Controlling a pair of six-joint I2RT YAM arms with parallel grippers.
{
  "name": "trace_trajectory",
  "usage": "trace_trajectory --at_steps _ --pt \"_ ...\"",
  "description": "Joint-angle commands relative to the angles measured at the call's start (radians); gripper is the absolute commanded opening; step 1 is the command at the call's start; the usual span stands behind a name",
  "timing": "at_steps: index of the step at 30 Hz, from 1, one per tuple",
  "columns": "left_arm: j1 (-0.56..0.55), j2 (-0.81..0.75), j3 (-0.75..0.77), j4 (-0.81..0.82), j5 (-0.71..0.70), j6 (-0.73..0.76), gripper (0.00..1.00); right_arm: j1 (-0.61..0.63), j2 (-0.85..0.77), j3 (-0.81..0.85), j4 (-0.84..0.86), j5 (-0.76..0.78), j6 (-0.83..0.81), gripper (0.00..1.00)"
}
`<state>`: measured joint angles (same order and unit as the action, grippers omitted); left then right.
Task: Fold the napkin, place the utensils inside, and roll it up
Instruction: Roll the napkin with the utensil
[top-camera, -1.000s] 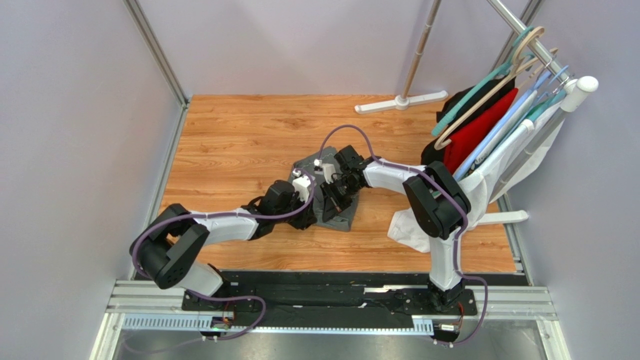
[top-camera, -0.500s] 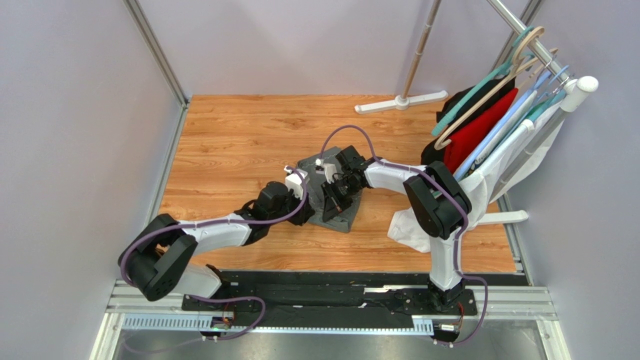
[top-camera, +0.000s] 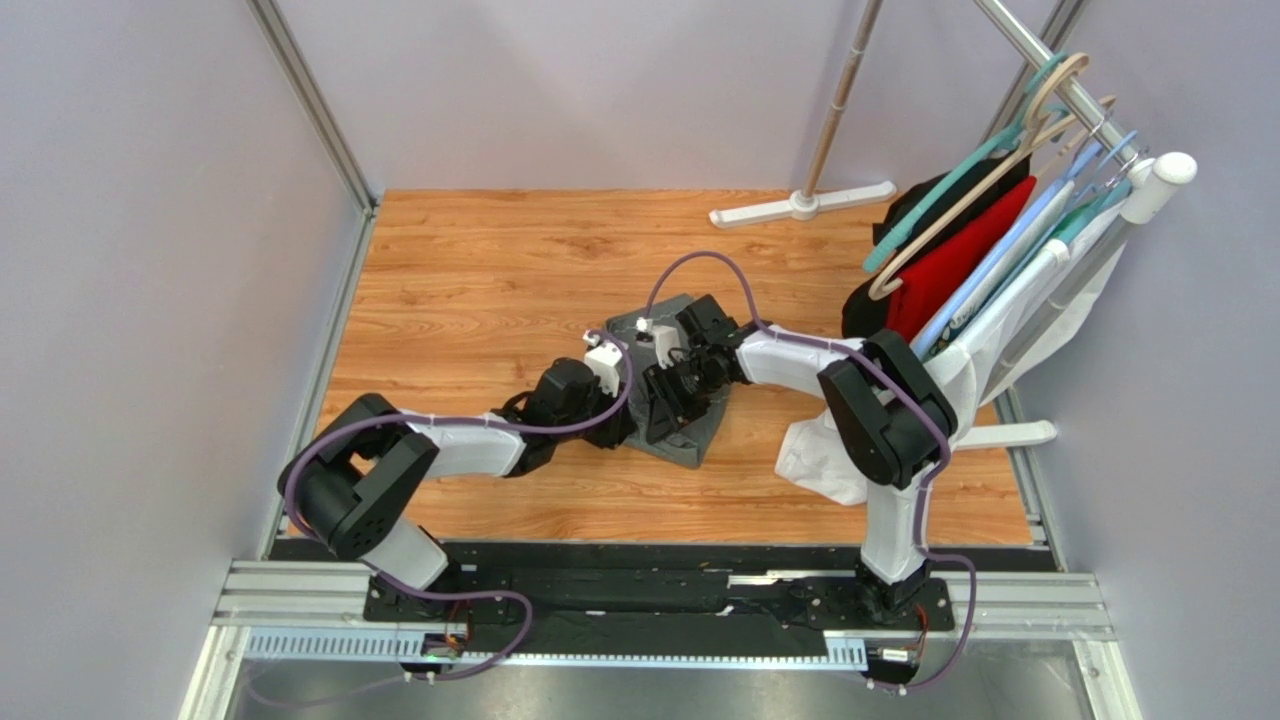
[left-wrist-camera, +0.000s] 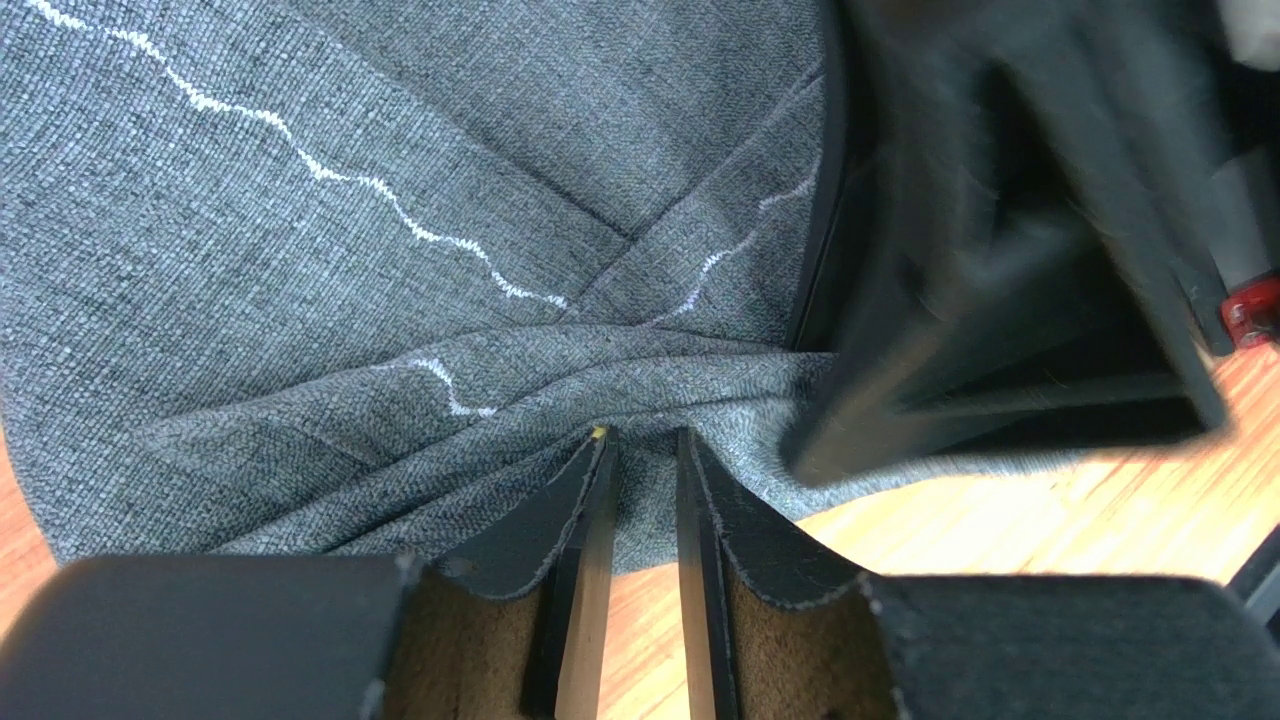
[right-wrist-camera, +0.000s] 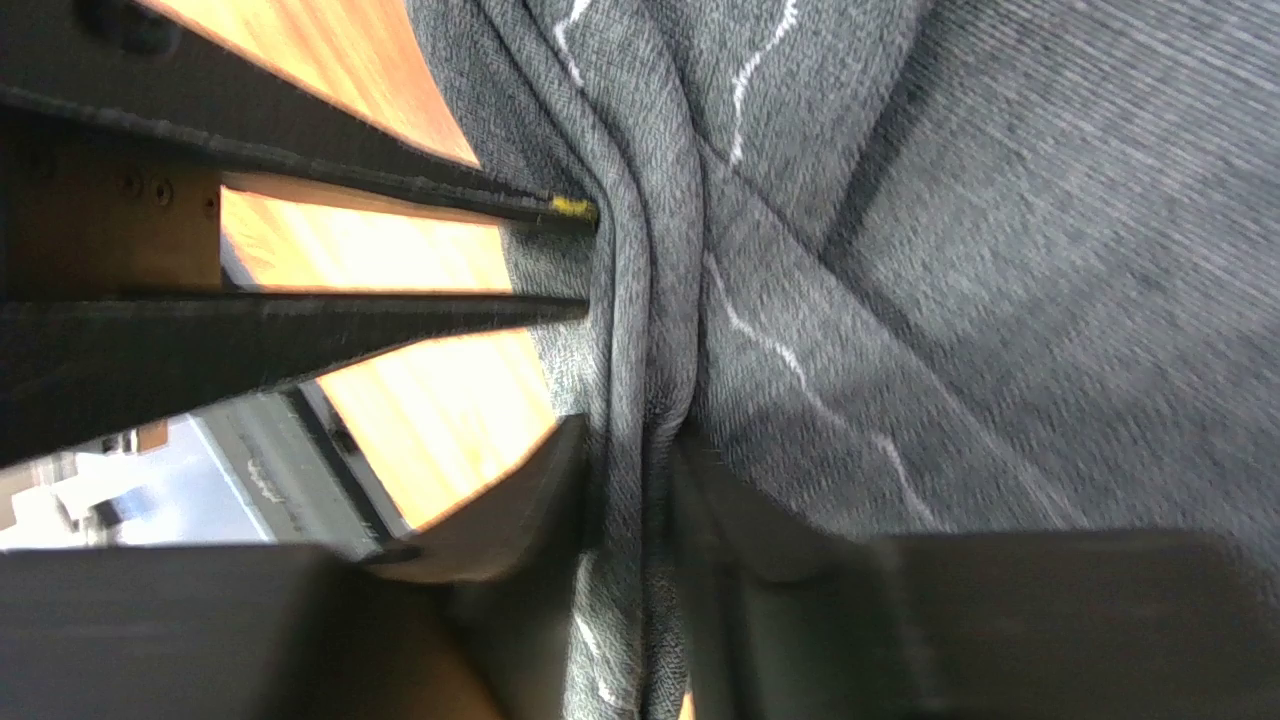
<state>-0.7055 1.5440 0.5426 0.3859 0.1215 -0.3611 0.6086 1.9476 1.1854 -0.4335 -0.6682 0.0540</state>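
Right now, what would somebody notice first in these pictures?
The left arm and right arm meet over a bunched-up grey napkin in the middle of the wooden table. Next comes the bright red garment hanging on the rack at the right.

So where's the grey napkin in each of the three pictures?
Top external: the napkin is a small grey patch mid-picture.
Left wrist: it fills the upper left.
Right wrist: it fills the right side.
Shared landmark: the wooden table beside it shows in all three.

Left hand (left-wrist-camera: 642, 446) seemingly touching napkin (left-wrist-camera: 301, 300) edge.
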Motion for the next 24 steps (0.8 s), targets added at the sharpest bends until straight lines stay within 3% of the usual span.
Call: trace_trajectory --at_steps 1,2,12,15,19,24 --pt "0.000 0.025 0.020 -0.050 -0.017 -0.018 0.30 0.005 -0.094 -0.039 -0.001 0.171 -0.010 0.41" --pt "0.000 0.028 0.020 -0.056 -0.020 -0.018 0.29 0.005 -0.140 -0.044 -0.004 0.198 -0.006 0.48" --pt "0.000 0.059 0.042 -0.084 0.026 -0.019 0.29 0.020 -0.473 -0.058 -0.079 0.553 -0.003 0.53" --pt "-0.002 0.059 0.059 -0.117 0.043 -0.012 0.29 0.135 -0.545 -0.113 -0.044 0.720 -0.049 0.52" --pt "0.001 0.077 0.076 -0.148 0.069 -0.009 0.29 0.325 -0.660 -0.286 0.212 0.887 -0.100 0.50" --pt "0.008 0.084 0.079 -0.150 0.125 -0.019 0.28 0.425 -0.754 -0.472 0.481 0.923 -0.080 0.51"
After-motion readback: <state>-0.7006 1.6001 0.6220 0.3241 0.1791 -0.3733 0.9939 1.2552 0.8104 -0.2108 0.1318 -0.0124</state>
